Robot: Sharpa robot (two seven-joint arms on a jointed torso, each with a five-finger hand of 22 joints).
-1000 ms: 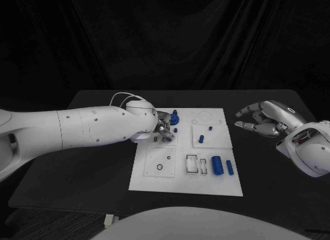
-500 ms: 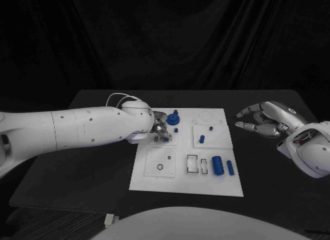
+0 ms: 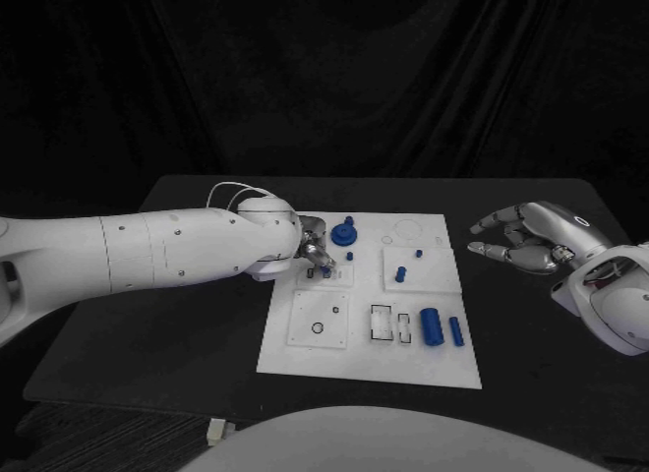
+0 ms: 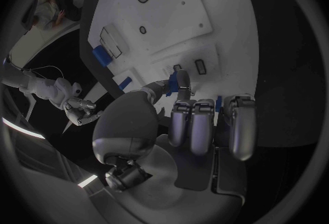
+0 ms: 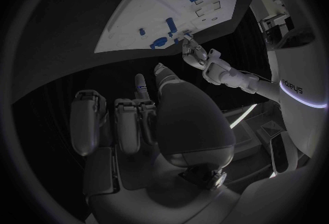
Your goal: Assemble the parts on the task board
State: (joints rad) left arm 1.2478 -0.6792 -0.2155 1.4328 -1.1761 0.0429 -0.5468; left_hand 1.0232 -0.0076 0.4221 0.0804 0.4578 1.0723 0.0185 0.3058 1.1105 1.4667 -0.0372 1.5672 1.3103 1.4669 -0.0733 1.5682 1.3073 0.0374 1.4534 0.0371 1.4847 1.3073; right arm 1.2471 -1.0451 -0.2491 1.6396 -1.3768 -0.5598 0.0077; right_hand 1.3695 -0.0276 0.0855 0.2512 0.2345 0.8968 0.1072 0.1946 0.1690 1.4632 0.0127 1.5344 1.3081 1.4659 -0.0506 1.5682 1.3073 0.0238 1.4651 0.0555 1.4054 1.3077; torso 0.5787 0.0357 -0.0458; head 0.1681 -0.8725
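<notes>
Left hand (image 3: 314, 252) reaches over the white task board's (image 3: 346, 354) far-left corner, whether it grips a part is unclear; right hand (image 3: 530, 236) hovers right of the board, fingers curled, empty

white task board (image 3: 356, 349) lies flat mid-table; small blue parts (image 3: 427, 325) rest on it.

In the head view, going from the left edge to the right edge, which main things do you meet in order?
Left arm → left robot hand → round blue part → large blue cylinder → right robot hand.
</notes>
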